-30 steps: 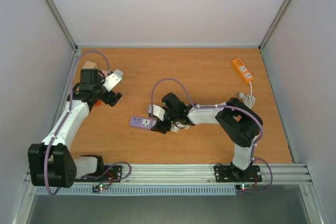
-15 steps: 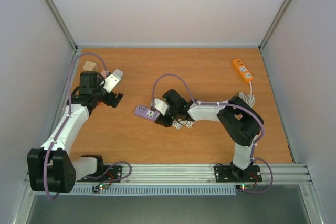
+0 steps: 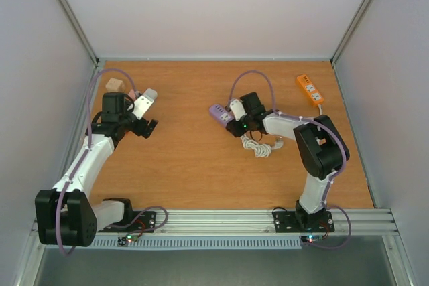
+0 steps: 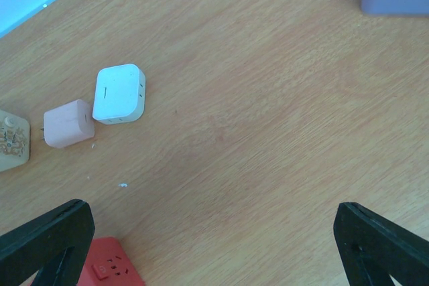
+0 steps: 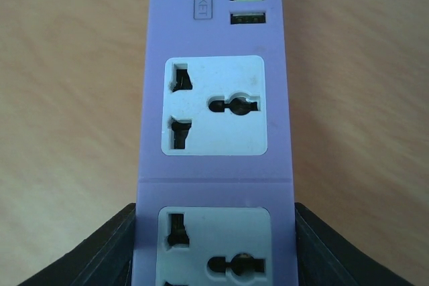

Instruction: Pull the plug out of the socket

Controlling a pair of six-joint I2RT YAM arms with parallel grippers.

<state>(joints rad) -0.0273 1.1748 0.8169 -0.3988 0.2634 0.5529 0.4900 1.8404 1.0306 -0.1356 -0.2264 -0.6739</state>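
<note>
The purple socket strip is clamped across its width between the two fingers of the right pincer, and its long body runs straight out ahead of them. Its face is turned up toward the wrist: two white outlets, then USB ports farther out. A white cable lies looped just behind the pincer

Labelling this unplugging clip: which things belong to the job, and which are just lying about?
Job: purple power strip, clamped in the right gripper; white cord coiled nearby. No plug shows in its visible outlets.
Lying about: orange power strip, white adapter, pink adapter, red adapter.
</note>
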